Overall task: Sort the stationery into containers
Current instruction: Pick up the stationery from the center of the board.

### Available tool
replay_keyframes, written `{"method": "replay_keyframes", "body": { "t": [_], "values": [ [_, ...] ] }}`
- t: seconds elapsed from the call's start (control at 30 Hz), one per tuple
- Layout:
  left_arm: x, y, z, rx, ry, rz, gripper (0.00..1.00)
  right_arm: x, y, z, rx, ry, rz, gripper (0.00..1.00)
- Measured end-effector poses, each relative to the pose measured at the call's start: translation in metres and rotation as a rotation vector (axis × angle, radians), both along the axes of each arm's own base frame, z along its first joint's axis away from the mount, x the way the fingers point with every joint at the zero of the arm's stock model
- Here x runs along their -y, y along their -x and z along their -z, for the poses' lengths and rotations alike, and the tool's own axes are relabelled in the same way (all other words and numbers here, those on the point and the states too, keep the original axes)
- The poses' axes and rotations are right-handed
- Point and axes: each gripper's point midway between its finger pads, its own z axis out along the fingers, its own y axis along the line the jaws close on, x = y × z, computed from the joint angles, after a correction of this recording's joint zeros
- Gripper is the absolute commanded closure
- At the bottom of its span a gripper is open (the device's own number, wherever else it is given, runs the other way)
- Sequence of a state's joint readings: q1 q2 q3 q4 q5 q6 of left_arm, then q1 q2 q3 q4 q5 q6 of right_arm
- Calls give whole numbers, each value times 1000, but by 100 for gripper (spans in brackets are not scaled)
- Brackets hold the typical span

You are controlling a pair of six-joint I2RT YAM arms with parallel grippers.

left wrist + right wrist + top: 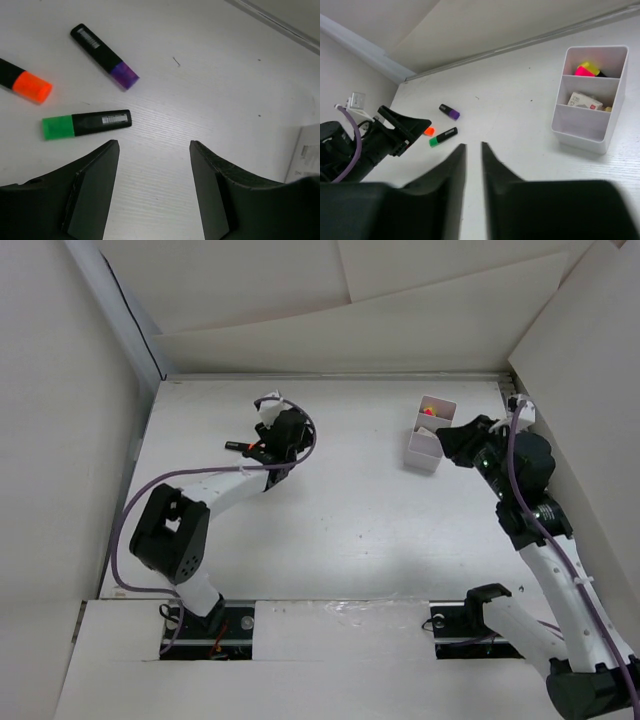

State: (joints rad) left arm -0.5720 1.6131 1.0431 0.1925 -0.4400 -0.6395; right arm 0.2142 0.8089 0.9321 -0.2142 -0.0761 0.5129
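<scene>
Left gripper (154,150) hovers beside green-capped marker (86,125).

Three markers (100,124) lie on the table (210,75) ahead-left of the left gripper (154,172); the box (590,97) sits ahead-right of the right gripper (473,165).
</scene>
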Motion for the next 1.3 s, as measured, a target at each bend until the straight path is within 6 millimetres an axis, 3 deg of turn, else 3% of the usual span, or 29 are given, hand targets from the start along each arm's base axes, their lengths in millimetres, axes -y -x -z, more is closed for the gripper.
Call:
{"method": "replay_keyframes", "body": {
  "t": [0.1,0.23,0.3,0.43,0.57,0.87,1.1,1.3],
  "values": [
    [-5,-13,3,-33,-23,-64,41,-3,-3,7,-17,1,-12,50],
    [2,-37,18,-72,-25,-113,41,-7,-7,17,-44,10,-33,39],
    [-3,-42,37,-112,-19,-133,42,-9,-9,21,-56,11,-43,39],
    [-33,-52,73,-200,12,-203,42,-13,-10,25,-68,13,-60,36],
    [-56,-60,88,-232,39,-265,42,-14,-10,25,-68,12,-68,36],
    [-26,-93,91,-226,80,-228,42,-19,-9,24,-65,10,-88,35],
    [-24,-97,107,-258,57,-233,42,-21,-8,24,-66,10,-95,35],
    [-24,-102,106,-258,49,-243,42,-23,-7,25,-68,10,-101,35]
  ]
}}
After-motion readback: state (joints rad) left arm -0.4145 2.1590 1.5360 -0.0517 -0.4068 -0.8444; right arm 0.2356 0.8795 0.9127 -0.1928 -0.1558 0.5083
